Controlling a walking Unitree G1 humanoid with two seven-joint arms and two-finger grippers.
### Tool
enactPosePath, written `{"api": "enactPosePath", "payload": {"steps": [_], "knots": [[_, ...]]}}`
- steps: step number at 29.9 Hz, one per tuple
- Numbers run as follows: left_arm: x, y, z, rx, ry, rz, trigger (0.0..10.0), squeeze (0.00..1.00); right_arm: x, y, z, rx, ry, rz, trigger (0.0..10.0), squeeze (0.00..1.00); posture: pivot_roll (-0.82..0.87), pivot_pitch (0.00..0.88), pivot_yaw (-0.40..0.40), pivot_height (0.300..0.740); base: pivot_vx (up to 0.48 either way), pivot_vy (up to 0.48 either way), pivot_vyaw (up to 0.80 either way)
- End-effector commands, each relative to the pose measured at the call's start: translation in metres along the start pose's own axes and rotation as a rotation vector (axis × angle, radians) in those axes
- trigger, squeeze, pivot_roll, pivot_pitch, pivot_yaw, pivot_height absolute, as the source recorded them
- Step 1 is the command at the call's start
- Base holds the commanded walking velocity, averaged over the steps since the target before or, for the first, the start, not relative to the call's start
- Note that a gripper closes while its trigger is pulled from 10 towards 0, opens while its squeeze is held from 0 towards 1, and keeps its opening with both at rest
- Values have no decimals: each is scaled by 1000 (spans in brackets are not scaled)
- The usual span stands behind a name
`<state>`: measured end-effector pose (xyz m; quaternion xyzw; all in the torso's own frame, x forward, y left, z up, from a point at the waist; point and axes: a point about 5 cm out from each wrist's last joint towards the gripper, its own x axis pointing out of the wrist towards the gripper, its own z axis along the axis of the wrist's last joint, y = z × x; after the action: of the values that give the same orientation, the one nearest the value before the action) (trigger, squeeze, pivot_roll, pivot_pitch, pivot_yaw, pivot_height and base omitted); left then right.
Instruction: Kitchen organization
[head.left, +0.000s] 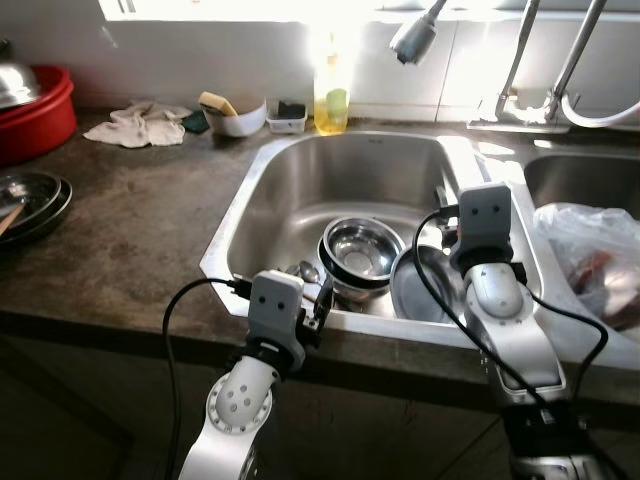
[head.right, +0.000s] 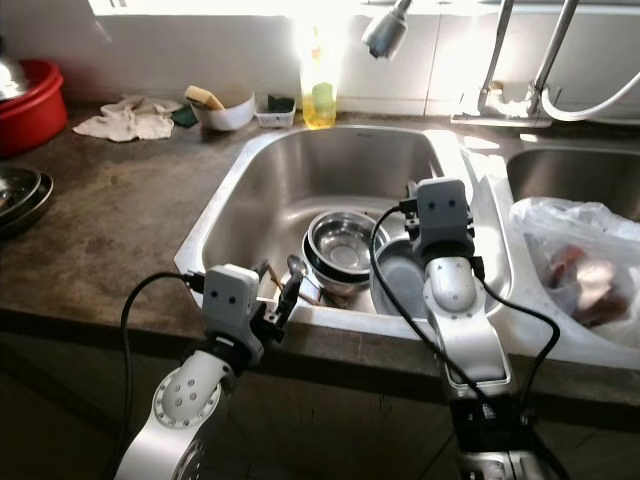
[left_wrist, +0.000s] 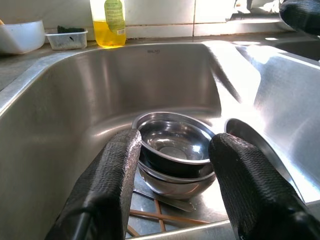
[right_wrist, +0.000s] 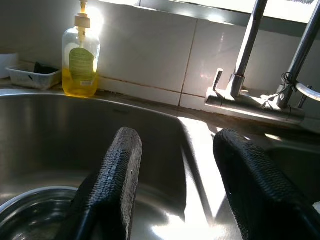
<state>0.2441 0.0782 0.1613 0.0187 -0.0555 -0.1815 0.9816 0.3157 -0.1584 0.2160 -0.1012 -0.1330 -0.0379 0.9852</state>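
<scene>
Two steel bowls (head.left: 358, 255) sit stacked in the middle of the steel sink (head.left: 262, 170), and a steel plate (head.left: 420, 288) leans to their right. Chopsticks (left_wrist: 165, 216) and a spoon (head.left: 308, 270) lie beside them on the sink floor. My left gripper (head.right: 278, 298) hovers open at the sink's front rim and points at the bowls (left_wrist: 172, 145), with nothing between its fingers. My right gripper (right_wrist: 175, 190) is open and empty above the right side of the sink, facing the back wall. In the eye views its wrist (head.left: 486, 225) hides its fingers.
A yellow soap bottle (head.left: 331, 100), a small tray (head.left: 288, 117), a white bowl holding a sponge (head.left: 236, 115) and a cloth (head.left: 140, 125) line the back of the counter. A red basin (head.left: 40, 112) and steel plates (head.left: 30, 198) lie left. The taps (head.left: 515, 80) and a plastic bag (head.left: 592, 262) are right.
</scene>
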Motion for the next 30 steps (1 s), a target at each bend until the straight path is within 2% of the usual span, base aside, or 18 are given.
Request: {"api": "enactPosePath", "payload": {"steps": [1,3,4,9,11,16,20,26,30], "knots": [[-1,3,0,1,0,13,10000,0,-11,7,5,24,-14,66,10000,0,47,43,3,740,0,0,0],[-3,7,2,-4,-5,31,10000,0,-23,12,7,19,-34,110,10000,0,40,42,16,740,0,0,0],[-4,11,3,2,-9,50,10000,0,-33,15,6,58,-30,145,10000,0,46,39,8,740,0,0,0],[-5,14,2,14,-8,55,10000,0,-42,15,7,97,-27,152,10000,0,50,37,5,740,0,0,0],[-6,12,-1,2,4,44,10000,0,-49,20,10,138,-31,183,10000,0,38,28,13,740,0,0,0],[-3,6,-1,-11,0,23,10000,0,-50,24,10,134,-33,207,10000,0,33,22,17,740,0,0,0],[-1,6,1,-15,-5,23,10000,0,-50,25,10,157,-23,205,10000,0,36,20,15,740,0,0,738],[-2,7,0,-16,-3,29,10000,0,-48,28,9,170,-14,213,10000,0,41,20,8,740,0,439,800],[-1,7,0,-13,-8,33,10000,0,-47,30,11,177,-19,214,10000,0,41,22,10,740,0,0,800]]}}
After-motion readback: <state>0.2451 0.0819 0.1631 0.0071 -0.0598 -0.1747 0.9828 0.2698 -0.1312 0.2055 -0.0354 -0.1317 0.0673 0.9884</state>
